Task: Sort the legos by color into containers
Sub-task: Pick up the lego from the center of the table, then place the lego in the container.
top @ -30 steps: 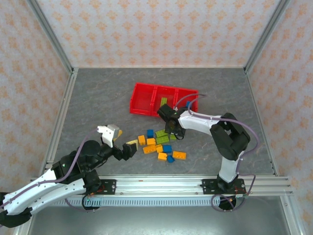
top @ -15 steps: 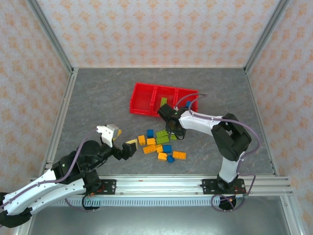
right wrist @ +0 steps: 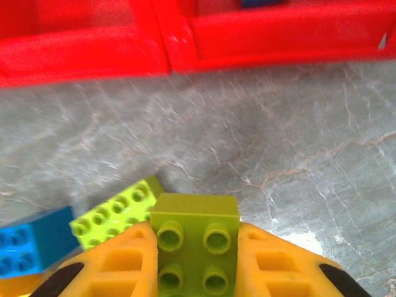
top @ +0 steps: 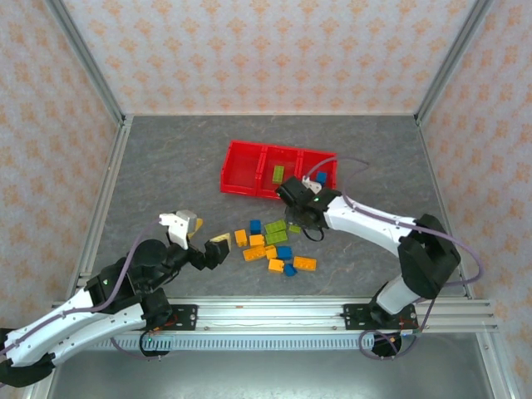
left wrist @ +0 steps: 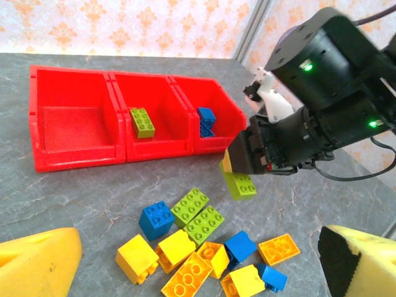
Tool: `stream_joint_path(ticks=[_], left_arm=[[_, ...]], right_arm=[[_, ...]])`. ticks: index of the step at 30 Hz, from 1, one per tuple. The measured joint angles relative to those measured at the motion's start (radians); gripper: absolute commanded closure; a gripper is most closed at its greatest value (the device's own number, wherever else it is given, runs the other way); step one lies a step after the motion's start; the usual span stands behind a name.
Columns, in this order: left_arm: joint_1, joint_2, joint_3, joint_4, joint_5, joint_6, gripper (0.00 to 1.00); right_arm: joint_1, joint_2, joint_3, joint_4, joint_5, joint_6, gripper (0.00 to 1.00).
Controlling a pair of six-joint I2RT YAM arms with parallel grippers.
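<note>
Lime green brick [right wrist: 197, 216] sits clamped between the right gripper's [top: 297, 220] yellow fingers [right wrist: 117, 263], held off the table [top: 166, 166] just in front of the red containers [left wrist: 68, 158]. Doing this well means clearing the front wall and releasing low inside the middle bin [left wrist: 158, 147], beside the other green brick [left wrist: 142, 122] lying there. The left gripper [top: 202, 238], fingers wide and empty, hovers farther in front of the containers, past the loose legos [left wrist: 204, 247].

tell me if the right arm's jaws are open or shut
Shut on a green lego: the right wrist view shows it pinched between the yellow jaws, held above the table.
</note>
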Motion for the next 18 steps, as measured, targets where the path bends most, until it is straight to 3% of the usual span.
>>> stream_joint_path(ticks=[5, 10, 18], left_arm=[[0.000, -0.031, 0.000, -0.005, -0.042, -0.008, 0.01], [0.000, -0.047, 0.000, -0.011, -0.095, -0.023, 0.01], [0.000, -0.058, 0.000, -0.022, -0.139, -0.036, 0.01]], right_arm=[[-0.004, 0.022, 0.188, 0.005, 0.031, -0.084, 0.80], [-0.044, 0.188, 0.446, 0.022, 0.051, -0.207, 0.82], [-0.178, 0.491, 0.565, 0.044, 0.043, -0.333, 0.81]])
